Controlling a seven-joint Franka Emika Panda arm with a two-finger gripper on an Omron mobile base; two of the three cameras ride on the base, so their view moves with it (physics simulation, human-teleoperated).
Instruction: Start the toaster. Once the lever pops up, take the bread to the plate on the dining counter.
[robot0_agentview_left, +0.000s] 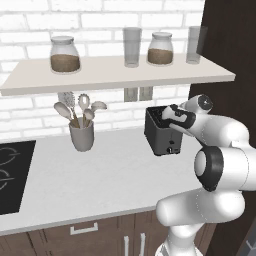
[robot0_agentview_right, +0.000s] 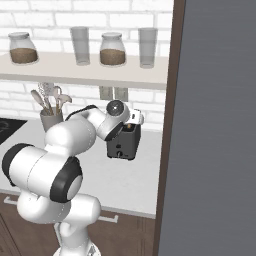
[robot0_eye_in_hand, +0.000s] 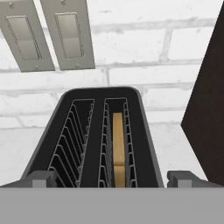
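The black toaster (robot0_agentview_left: 161, 134) (robot0_agentview_right: 121, 145) stands on the pale worktop against the brick wall, close to a dark cabinet side. Seen from above in the hand view, the toaster (robot0_eye_in_hand: 96, 144) has two slots, and the bread (robot0_eye_in_hand: 118, 144) stands on edge, sunk in the right-hand slot. The left slot holds only its wire rack. My gripper (robot0_agentview_left: 166, 115) (robot0_agentview_right: 131, 125) (robot0_eye_in_hand: 113, 181) hovers just over the toaster's top, open, with one fingertip at each side of the toaster and nothing between them. The plate and the dining counter are out of view.
A grey utensil cup (robot0_agentview_left: 82, 135) (robot0_agentview_right: 51, 120) stands left of the toaster, with a black hob (robot0_agentview_left: 12, 175) further left. A shelf (robot0_agentview_left: 115, 75) with jars and glasses hangs above. The dark cabinet side (robot0_agentview_left: 225, 50) (robot0_eye_in_hand: 208, 109) closes off the right. Two wall switches (robot0_eye_in_hand: 48, 35) sit behind.
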